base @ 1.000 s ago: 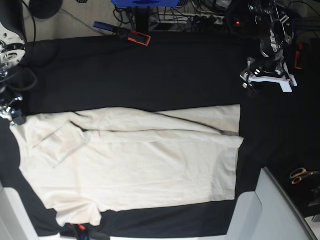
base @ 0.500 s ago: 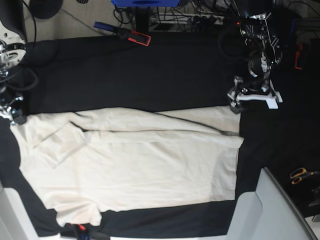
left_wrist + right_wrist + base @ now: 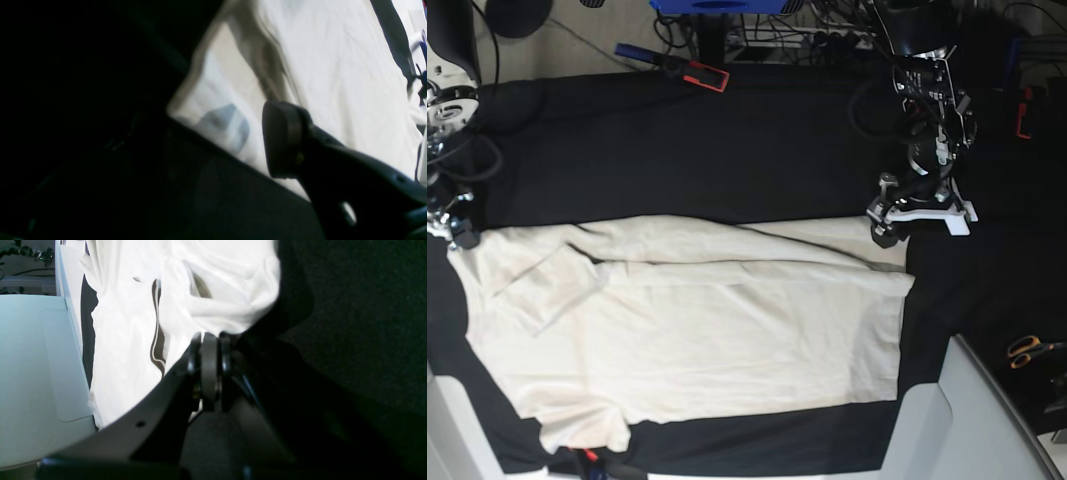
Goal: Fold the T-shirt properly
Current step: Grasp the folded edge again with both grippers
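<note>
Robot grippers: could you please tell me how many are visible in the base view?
2: the left gripper at the T-shirt's right corner, the right gripper at its left corner.

I see the T-shirt (image 3: 697, 330) lying flat on the black cover, cream and without print, spread wide across the lower half of my base view. Its far long side is folded inward as a narrow strip. One short sleeve lies folded over the body at the left.
</note>
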